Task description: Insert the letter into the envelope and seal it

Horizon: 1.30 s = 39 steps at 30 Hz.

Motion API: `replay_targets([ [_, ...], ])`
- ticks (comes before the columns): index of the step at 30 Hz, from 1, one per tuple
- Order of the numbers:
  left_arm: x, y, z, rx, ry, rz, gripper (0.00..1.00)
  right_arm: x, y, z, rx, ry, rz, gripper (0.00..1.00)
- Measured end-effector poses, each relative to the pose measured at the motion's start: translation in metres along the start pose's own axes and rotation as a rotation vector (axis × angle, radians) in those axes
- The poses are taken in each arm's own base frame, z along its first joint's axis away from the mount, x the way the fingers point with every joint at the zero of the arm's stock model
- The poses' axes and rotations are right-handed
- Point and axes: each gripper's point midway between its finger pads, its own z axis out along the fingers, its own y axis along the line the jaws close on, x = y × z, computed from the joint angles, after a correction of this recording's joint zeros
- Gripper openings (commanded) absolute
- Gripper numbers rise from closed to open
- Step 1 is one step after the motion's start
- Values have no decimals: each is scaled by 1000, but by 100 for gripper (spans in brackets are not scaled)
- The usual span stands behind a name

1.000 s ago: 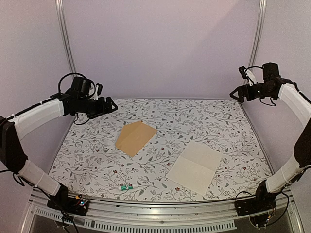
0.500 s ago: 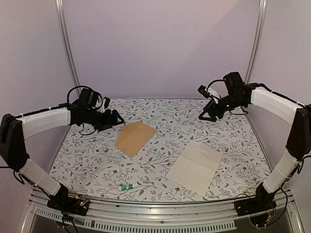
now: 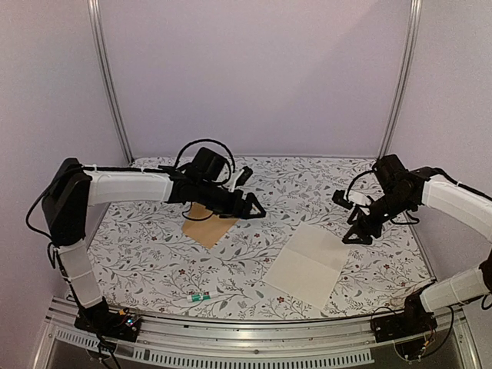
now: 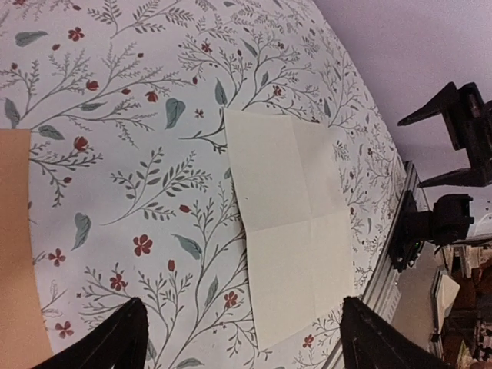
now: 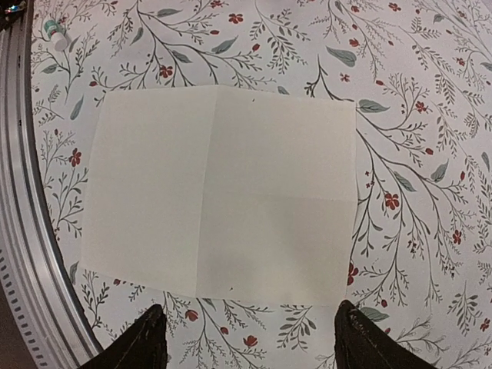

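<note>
Left claw: your left gripper (image 3: 252, 194) is spread wide with nothing between its fingers. It hangs over the patterned cloth, just past the right edge of the envelope.
Left wrist view: both dark fingertips (image 4: 123, 342) frame bare cloth, with the cream sheet ahead of them and a tan strip at the left edge.
Right claw: your right gripper (image 3: 350, 217) stands open and empty, above the far right corner of the letter.
Right wrist view: the sheet fills the space ahead of the two fingers (image 5: 152, 338), no contact with it.
Letter: the flat cream rectangular paper sheet (image 3: 309, 265) lies on the near right of the table, fold creases crossing its middle — unfolded, outside the envelope.
Envelope: the small tan kraft-paper envelope (image 3: 207, 227) lies flat at left of centre, well apart from the letter; the left arm covers its far part, so you can't tell how the flap stands.
Table: white cloth with a leaf-and-flower print (image 3: 154, 261).
Near edge: a small white-and-green tube (image 3: 201, 297) lies on its side.
</note>
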Motion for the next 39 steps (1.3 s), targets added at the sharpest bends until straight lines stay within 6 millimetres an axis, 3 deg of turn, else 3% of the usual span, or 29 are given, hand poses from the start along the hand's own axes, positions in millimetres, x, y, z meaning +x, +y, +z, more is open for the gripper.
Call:
replay_targets([
  [6, 19, -32, 58, 79, 93, 29, 90, 39, 10, 6, 8, 116, -36, 81],
  [11, 41, -37, 90, 93, 160, 2, 90, 53, 19, 8, 3, 129, -64, 85],
  [16, 52, -36, 97, 73, 185, -27, 90, 56, 19, 13, 0, 126, -61, 92],
  [21, 54, -31, 100, 59, 185, -30, 89, 55, 10, 26, -1, 133, -25, 92],
  [27, 73, -17, 111, 45, 233, -43, 88, 57, -2, 43, -3, 161, 36, 93],
  [33, 77, -19, 113, 81, 236, -21, 77, 53, -7, 51, -18, 164, 70, 93],
  [39, 79, -25, 120, 151, 243, -12, 74, 62, -15, 62, 13, 215, 51, 93],
])
